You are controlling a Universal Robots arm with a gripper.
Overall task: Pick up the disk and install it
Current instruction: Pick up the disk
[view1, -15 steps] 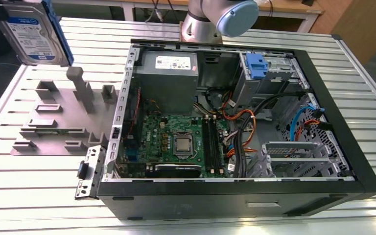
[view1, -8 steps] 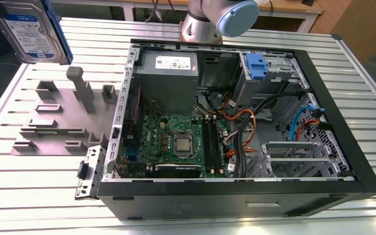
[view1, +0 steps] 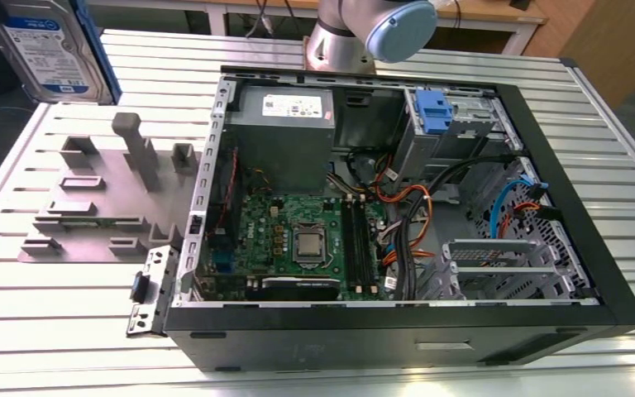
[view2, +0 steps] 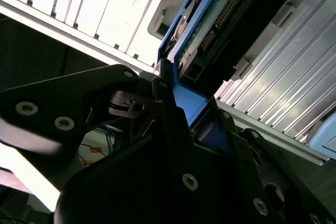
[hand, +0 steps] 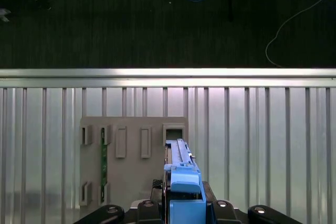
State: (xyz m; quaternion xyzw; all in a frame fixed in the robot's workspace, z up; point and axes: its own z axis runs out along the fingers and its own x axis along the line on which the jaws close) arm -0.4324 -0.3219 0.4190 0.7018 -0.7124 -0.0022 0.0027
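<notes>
The disk [view1: 44,45], a silver hard drive with a white-and-blue label in a blue bracket, hangs in the air at the exterior view's upper left, above the table beside the grey fixture [view1: 97,198]. In the first wrist view I see the disk [hand: 181,169] edge-on, its blue bracket clamped in my gripper [hand: 184,205]. The second wrist view shows the disk's circuit-board side [view2: 220,9], with my gripper [view2: 178,114] shut on the blue bracket's end.
The open computer case [view1: 538,149] lies on the slatted metal table [view1: 64,331]. Inside are a grey power supply [view1: 284,124], a motherboard [view1: 295,240] and a blue caddy [view1: 432,112] in the upper drive bay. The fixture [hand: 134,156] holds a green strip [hand: 104,163].
</notes>
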